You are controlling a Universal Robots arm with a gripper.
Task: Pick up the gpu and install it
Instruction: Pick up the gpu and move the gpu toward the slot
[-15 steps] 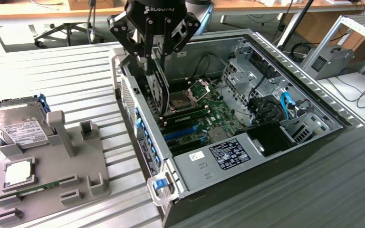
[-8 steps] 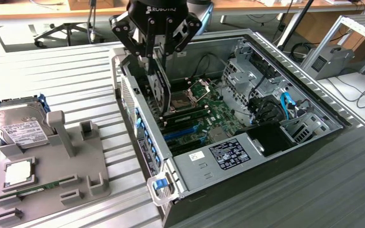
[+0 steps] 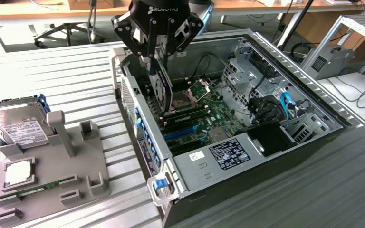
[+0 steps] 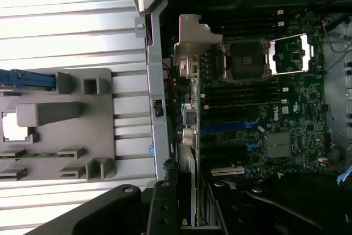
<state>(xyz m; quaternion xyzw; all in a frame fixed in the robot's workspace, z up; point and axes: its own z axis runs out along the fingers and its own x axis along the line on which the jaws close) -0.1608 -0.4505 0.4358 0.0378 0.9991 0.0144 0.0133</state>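
Observation:
The gpu [image 3: 163, 91] hangs edge-on inside the open computer case [image 3: 309, 137], its black round fan facing the case's rear wall. My gripper [image 3: 156, 64] is shut on its upper edge. The card's lower edge sits just above the motherboard [image 3: 205, 116], near the CPU socket and the blue slots [image 3: 184, 130]; I cannot tell if it touches. In the wrist view the gpu [image 4: 188, 108] runs as a thin dark edge from my gripper [image 4: 190, 196] to its silver end bracket [image 4: 193, 37], along the case's rear wall beside the motherboard [image 4: 275, 108].
A grey holder fixture [image 3: 55, 180] lies on the slatted table at the exterior view's left, carrying a silver hard drive [image 3: 21, 128], a CPU [image 3: 19, 171] and a RAM stick [image 3: 33, 191]. Cables and drive bays [image 3: 277, 107] crowd the case's far side.

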